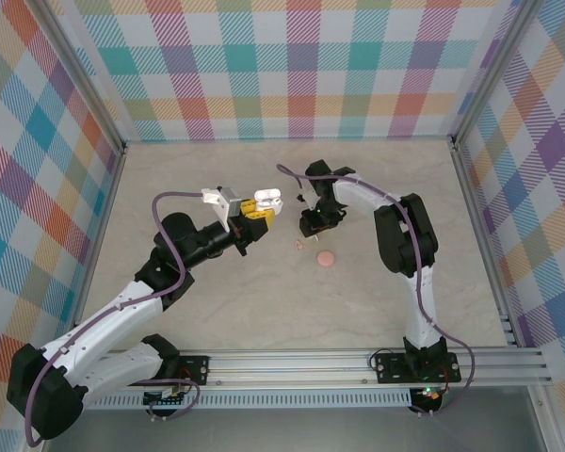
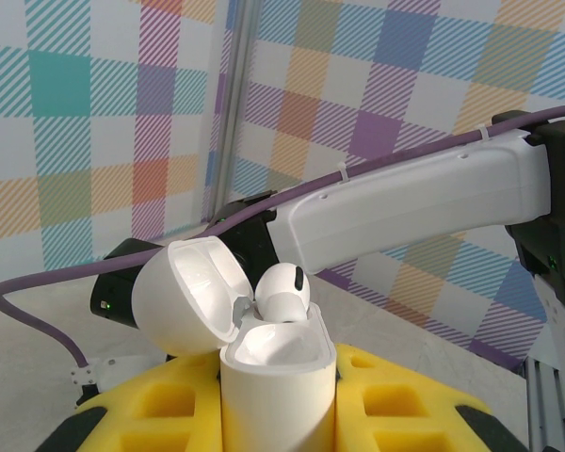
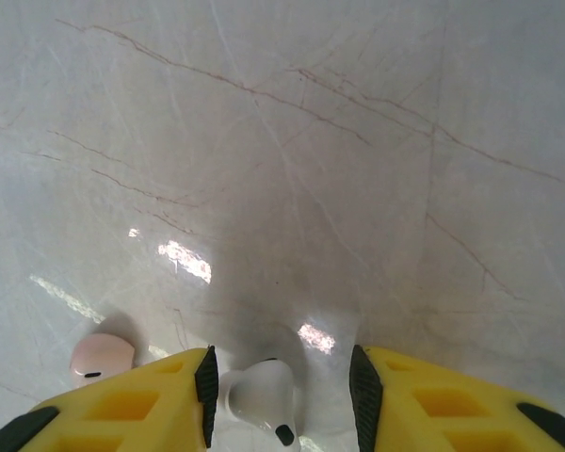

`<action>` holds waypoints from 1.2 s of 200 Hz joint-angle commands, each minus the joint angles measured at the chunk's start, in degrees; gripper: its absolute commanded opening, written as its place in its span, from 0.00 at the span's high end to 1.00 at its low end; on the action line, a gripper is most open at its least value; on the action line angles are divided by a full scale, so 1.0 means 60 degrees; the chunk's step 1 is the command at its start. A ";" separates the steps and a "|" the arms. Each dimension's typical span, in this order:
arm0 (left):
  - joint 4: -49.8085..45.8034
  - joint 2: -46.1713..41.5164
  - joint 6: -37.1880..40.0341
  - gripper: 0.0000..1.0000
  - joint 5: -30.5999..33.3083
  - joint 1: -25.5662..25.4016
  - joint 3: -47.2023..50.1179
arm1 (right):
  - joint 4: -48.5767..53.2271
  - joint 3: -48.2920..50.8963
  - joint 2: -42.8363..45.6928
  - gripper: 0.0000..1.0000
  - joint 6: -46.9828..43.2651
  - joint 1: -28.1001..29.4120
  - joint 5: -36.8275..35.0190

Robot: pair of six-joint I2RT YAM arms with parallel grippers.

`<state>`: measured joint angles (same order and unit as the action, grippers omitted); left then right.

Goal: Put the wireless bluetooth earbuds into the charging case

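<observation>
At the near edge of the desk (image 1: 226,315) a metal rail (image 1: 311,363) carries both arm bases. From there the left arm reaches up and in towards the middle, and its left end effector (image 1: 254,209) is closed tight on the charging case (image 2: 278,386), its yellow fingers (image 2: 169,414) pressing the case from both sides. The case stands upright in that grip, held above the desk, with its hinged lid (image 2: 193,292) swung open to the left in the left wrist view. The first earbud (image 2: 282,287) sits in the mouth of the case, its rounded head sticking up above the rim and tilted a little; it is not fully down in its well.

Just to the right of the case, the right end effector (image 3: 281,400) points down close to the desk. Its jaws stand partly apart and grip nothing. The second earbud (image 3: 259,394) lies on the desk between them, nearer the left finger in the right wrist view, with clear space on its other side. A small pinkish piece (image 3: 102,358) rests on the desk just beside that left finger. A flat pink disc (image 1: 326,258) lies on the desk a little nearer the bases than the right end effector.

Beyond both arms, bare marbled desk runs back to the plaid walls (image 1: 301,66).
</observation>
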<state>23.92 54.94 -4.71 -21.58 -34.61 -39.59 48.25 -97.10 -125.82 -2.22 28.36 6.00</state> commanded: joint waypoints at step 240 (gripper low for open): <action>0.0245 -0.0153 0.0009 0.99 0.0049 0.0106 -0.0272 | 0.0689 -0.0048 -0.0259 0.60 0.0180 0.0773 -0.2015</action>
<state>23.92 54.92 -4.71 -21.43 -34.61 -39.59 50.68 -97.10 -125.64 -0.84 32.69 -2.92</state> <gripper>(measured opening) 0.226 0.411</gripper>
